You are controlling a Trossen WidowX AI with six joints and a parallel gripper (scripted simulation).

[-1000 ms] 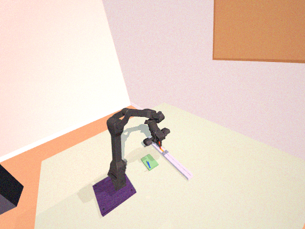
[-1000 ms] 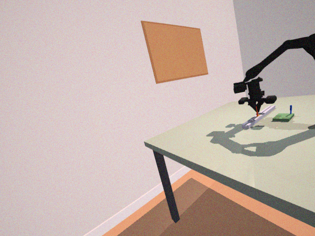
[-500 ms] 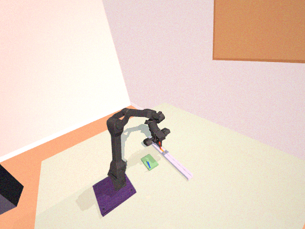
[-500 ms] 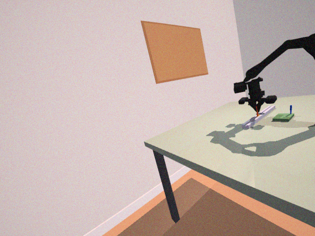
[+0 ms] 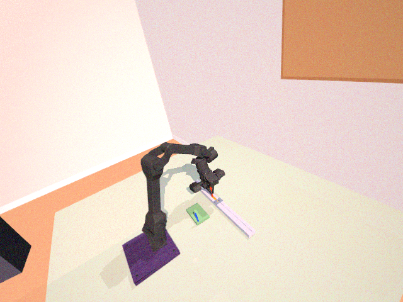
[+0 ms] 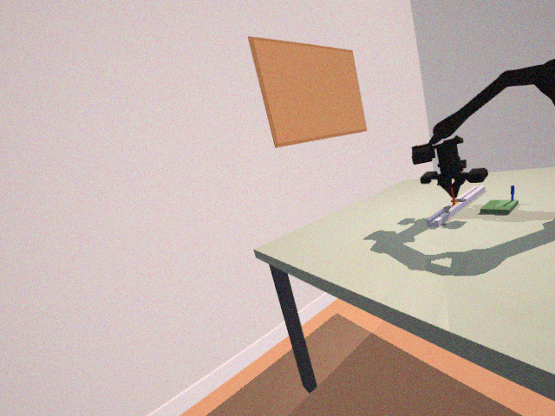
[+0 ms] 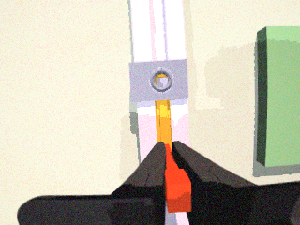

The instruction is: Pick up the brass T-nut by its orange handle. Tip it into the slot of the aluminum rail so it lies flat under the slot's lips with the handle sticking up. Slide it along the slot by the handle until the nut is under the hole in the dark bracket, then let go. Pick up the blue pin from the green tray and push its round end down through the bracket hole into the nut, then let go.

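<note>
My gripper (image 5: 212, 194) (image 6: 453, 198) (image 7: 168, 148) is shut on the orange handle (image 7: 178, 189) of the T-nut, which sticks up between the fingertips. The brass T-nut (image 7: 163, 123) lies in the slot of the aluminum rail (image 5: 235, 219) (image 6: 470, 195) (image 7: 179, 33). Its front end reaches under the bracket (image 5: 217, 201) (image 7: 141, 82), and some brass shows through part of the bracket hole. The blue pin (image 5: 196, 216) (image 6: 512, 192) stands up from the green tray (image 5: 203, 219) (image 6: 495, 207) (image 7: 283, 103); it is outside the wrist view.
The tray lies beside the rail, between it and the arm's purple base (image 5: 149, 263). The rail runs on past the bracket. The table edge (image 6: 358, 302) is at the front in the exterior view, and a brown board (image 5: 341, 39) (image 6: 313, 94) hangs on the wall.
</note>
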